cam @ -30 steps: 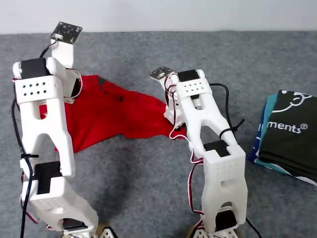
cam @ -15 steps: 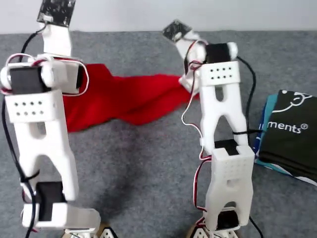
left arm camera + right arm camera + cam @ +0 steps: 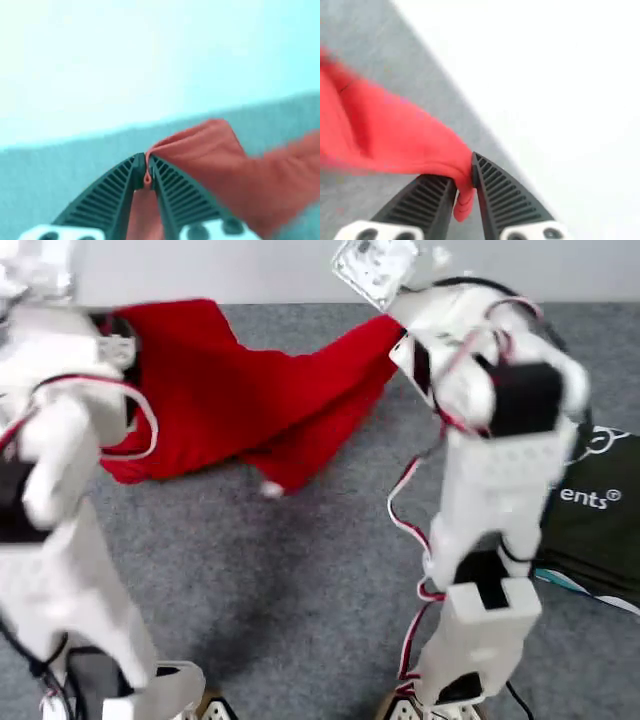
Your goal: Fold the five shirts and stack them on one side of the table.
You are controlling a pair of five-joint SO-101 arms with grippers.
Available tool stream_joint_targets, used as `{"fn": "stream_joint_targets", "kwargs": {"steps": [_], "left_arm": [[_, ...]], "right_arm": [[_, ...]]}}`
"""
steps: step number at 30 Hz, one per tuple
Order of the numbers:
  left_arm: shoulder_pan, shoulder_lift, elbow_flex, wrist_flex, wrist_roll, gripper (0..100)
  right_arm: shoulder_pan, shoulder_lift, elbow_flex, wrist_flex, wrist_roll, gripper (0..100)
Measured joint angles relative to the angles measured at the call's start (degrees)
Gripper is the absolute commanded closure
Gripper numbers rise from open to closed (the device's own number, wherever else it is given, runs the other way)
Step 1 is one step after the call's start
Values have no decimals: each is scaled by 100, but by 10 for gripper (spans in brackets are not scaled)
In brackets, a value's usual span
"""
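Left gripper (image 3: 147, 165) and right gripper (image 3: 464, 175) each pinch an edge of the red fabric shirt (image 3: 250, 400). Its long axis spans between them, middle sagging below.

My left claw (image 3: 146, 164) and right claw (image 3: 464, 174) are matt black plastic with ribbed inner faces. My white arm links (image 3: 497, 472) are smooth plastic. The red soft cloth shirt (image 3: 250, 410) is matt and creased. The grey desk (image 3: 300, 580) has rough, felt-like covering.
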Motion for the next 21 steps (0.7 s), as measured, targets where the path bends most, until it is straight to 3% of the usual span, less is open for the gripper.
{"fn": "stream_joint_targets", "kwargs": {"steps": [9,21], "left_arm": [[0,-651,-870,-624,-1064,995],[0,-1776,-1301,-1336,-2013,995]], "right_arm": [[492,-668,-1257,0,360,988],[1556,-1609,-1327,0,369,988]]}}
